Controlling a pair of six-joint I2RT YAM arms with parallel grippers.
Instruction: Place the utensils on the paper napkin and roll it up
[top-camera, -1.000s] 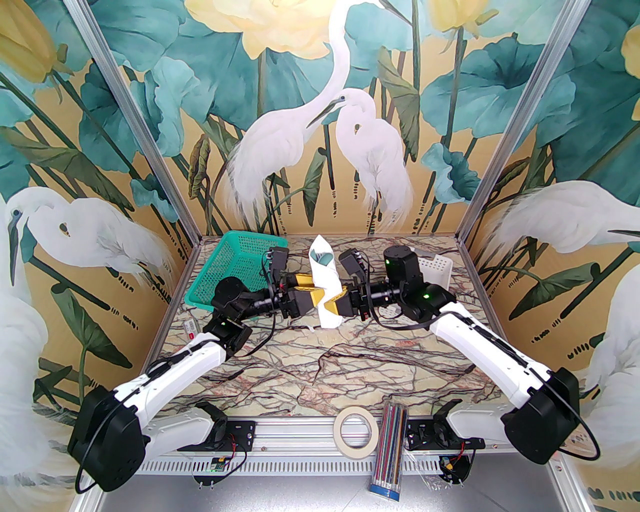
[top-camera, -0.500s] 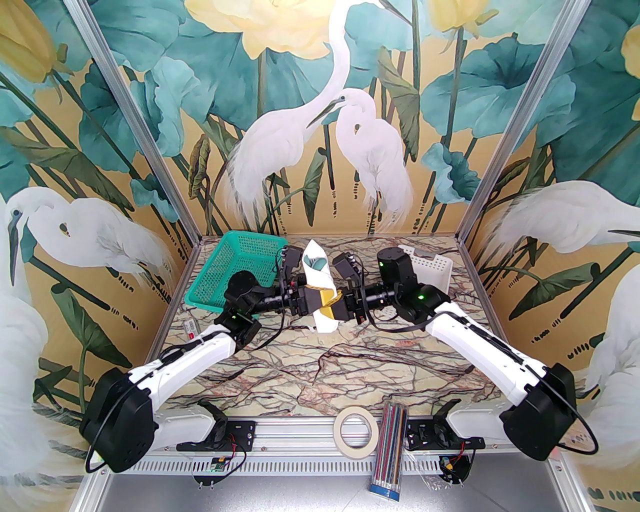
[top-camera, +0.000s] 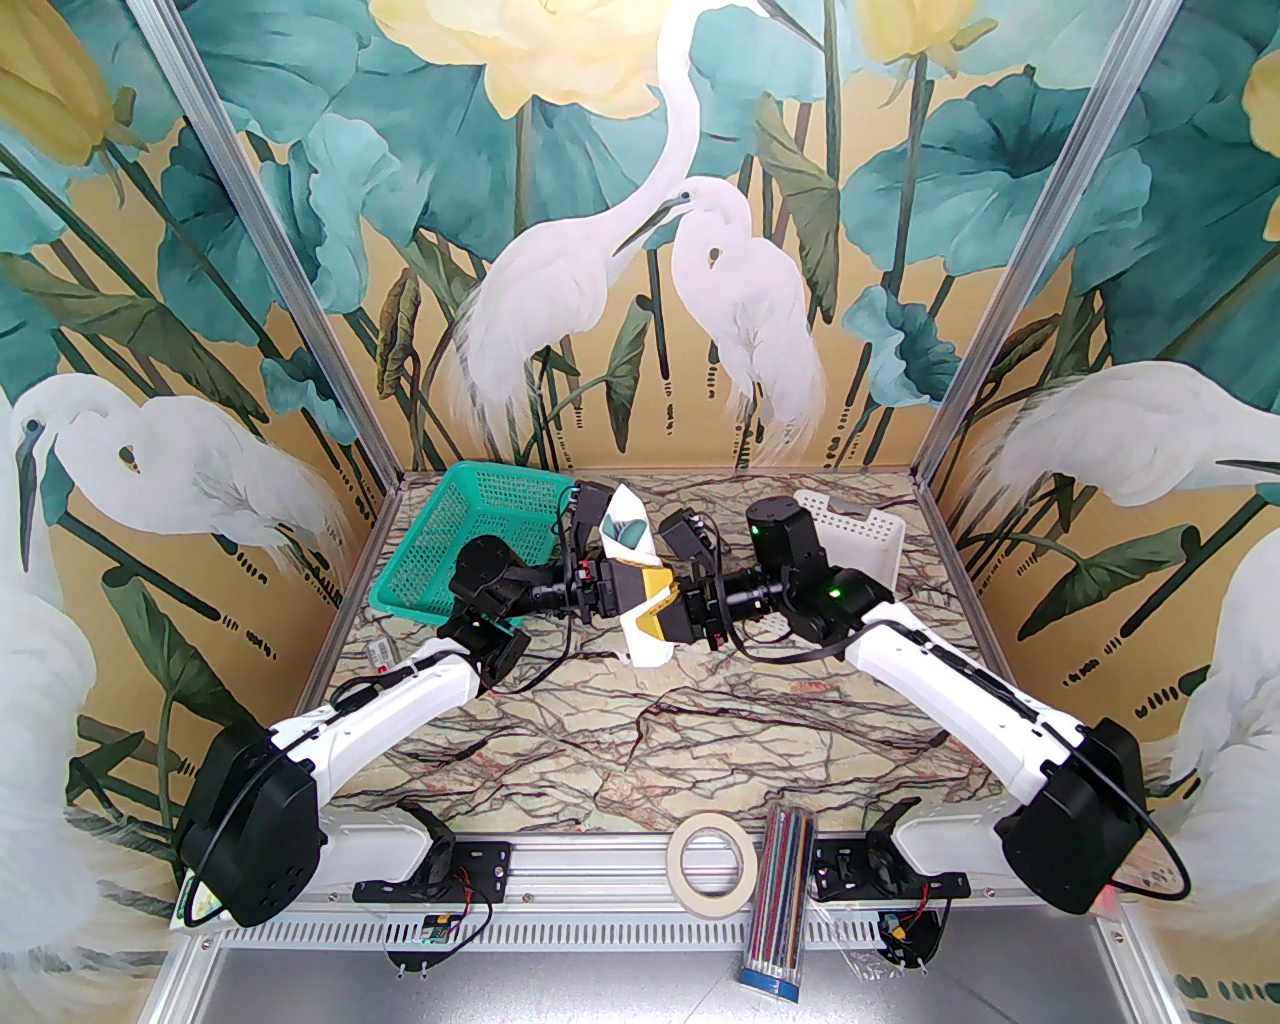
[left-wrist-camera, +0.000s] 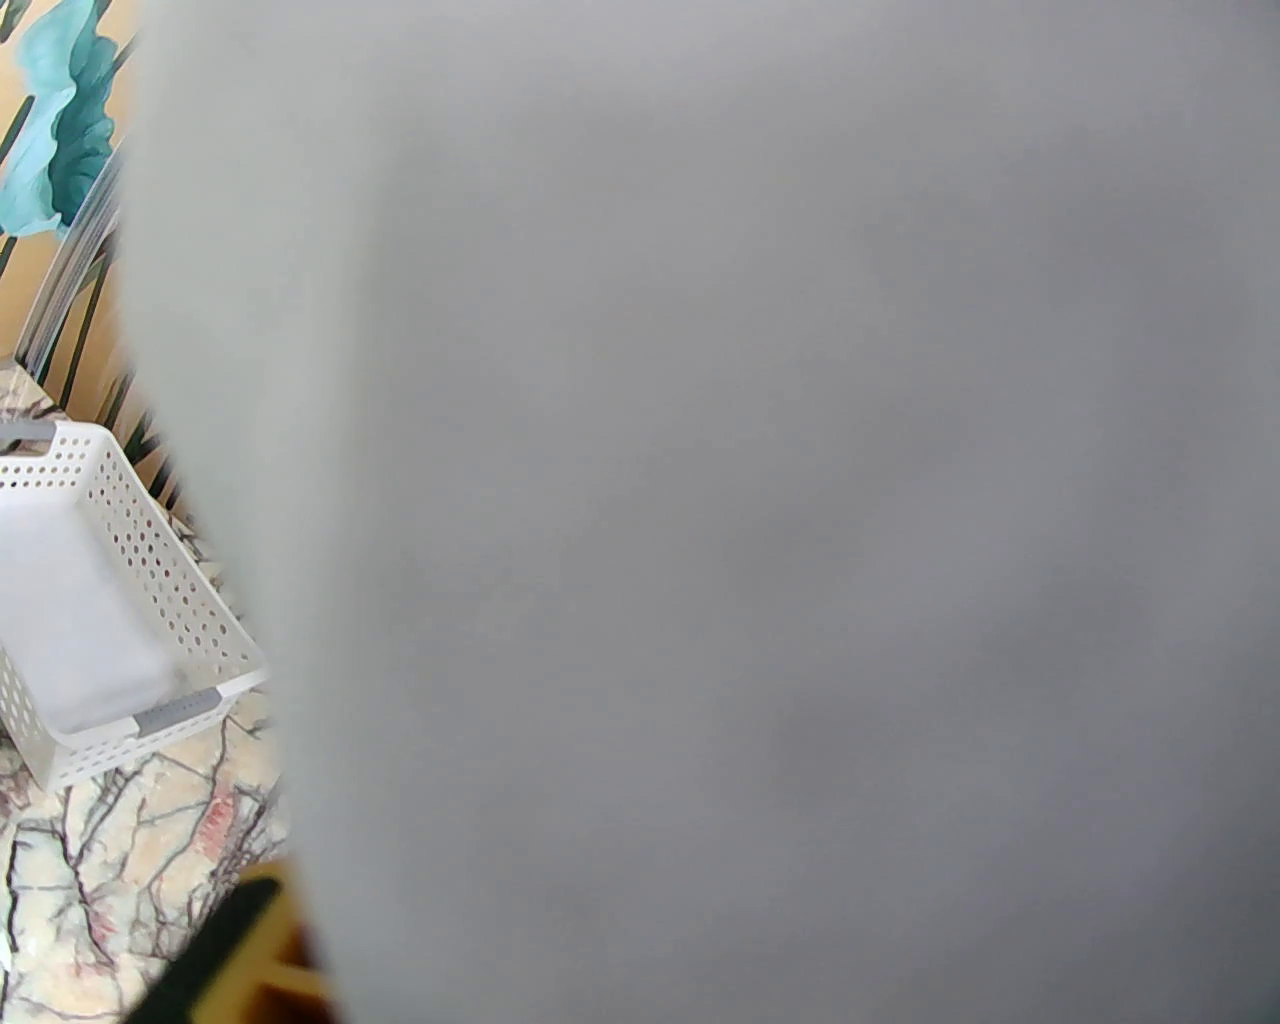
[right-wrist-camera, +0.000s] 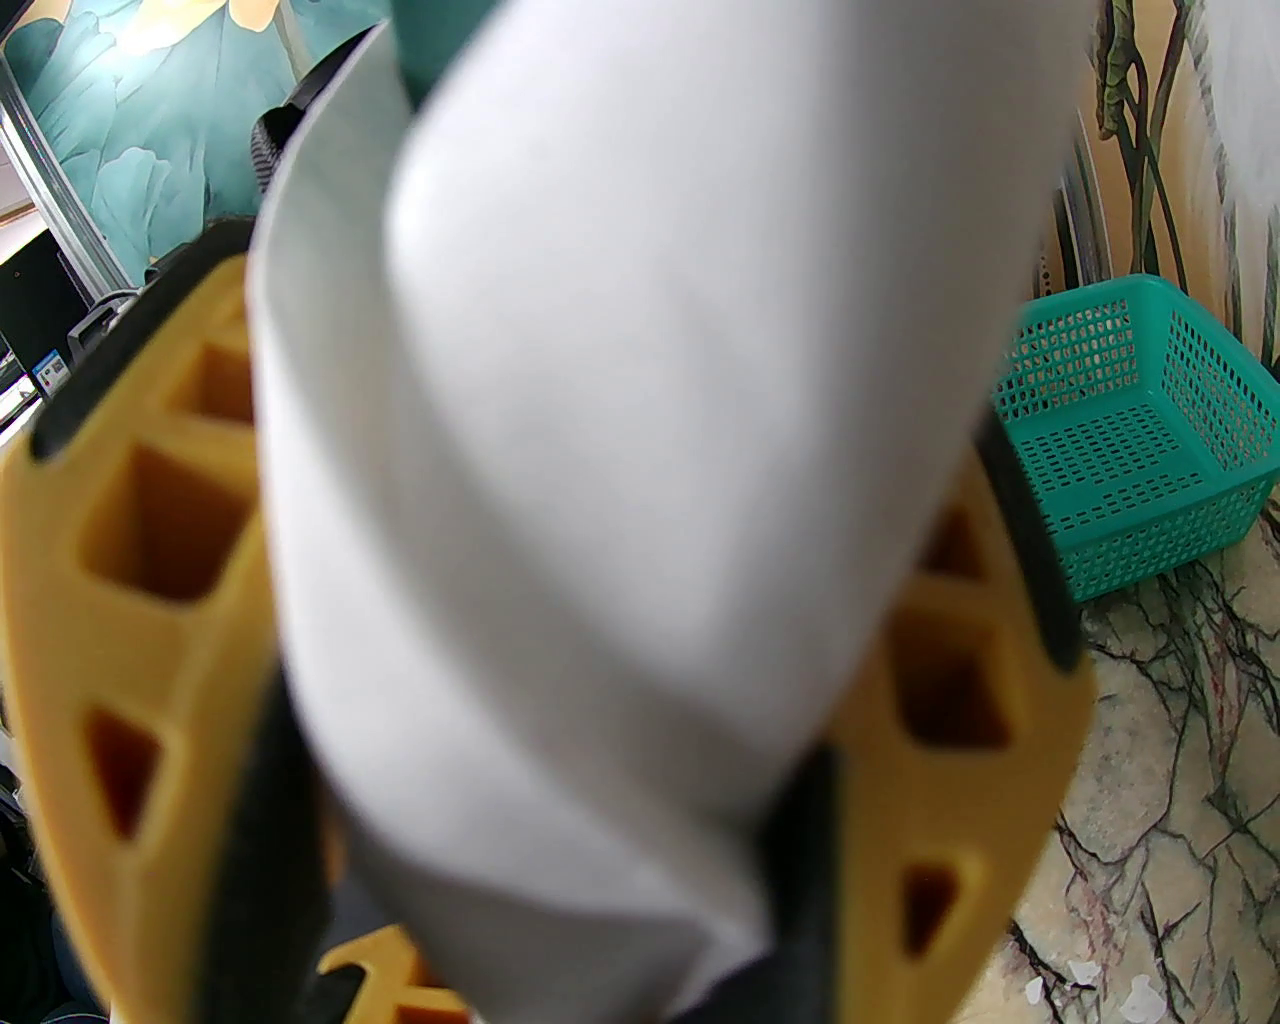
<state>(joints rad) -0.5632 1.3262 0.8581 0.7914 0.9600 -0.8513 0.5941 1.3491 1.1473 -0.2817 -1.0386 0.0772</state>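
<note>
Rolling looks nearly finished: paper napkin (top-camera: 646, 645) forms a tube, right end effector (right-wrist-camera: 560, 650) clenched around its middle, left end effector (top-camera: 625, 592) close opposite, grip not tellable; utensils (top-camera: 630, 532) show green at the tube's end beyond both; tightening and set-down likely remain.
</note>
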